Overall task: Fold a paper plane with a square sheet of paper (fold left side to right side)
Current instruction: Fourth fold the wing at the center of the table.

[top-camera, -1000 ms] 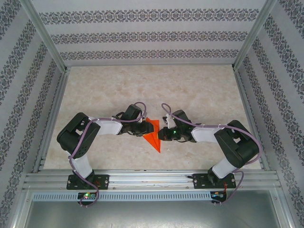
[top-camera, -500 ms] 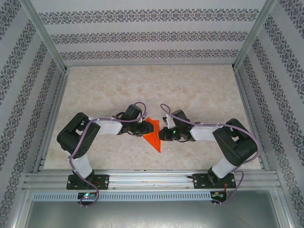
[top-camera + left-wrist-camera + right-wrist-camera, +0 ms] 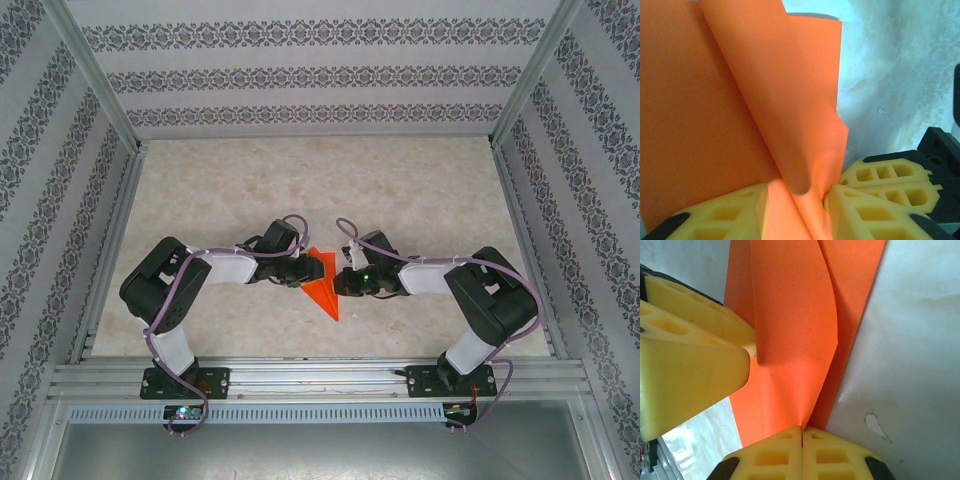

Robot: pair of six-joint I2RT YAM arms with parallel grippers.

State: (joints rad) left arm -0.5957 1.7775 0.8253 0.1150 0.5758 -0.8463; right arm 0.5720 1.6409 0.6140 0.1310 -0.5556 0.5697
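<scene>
— Square sheet of paper point(image 3: 322, 285): part-folded, lying centre of surface point(image 3: 400, 190), tip toward 5 o'clock.
— Left pincer point(image 3: 796, 194) loosely open around raised flap, right pincer point(image 3: 801, 432) shut at crease. Might spring back crooked through that loose hold.

We look down along the right gripper point(image 3: 801, 437), whose 2 yellow ribbed fingers meet at the bottom edge with no gap between them, pinching the lower corner of a raised flap of the orange-red paper point(image 3: 790, 330). The flap rises from that corner and curls across the middle, above a flat layer of the same sheet lying on the table point(image 3: 910, 340). We see the table as pale and marbled, with 1 small chipped mark. From the left, the left gripper's yellow fingers point(image 3: 690, 365) reach in, their tip touching the flap's left edge.
</scene>
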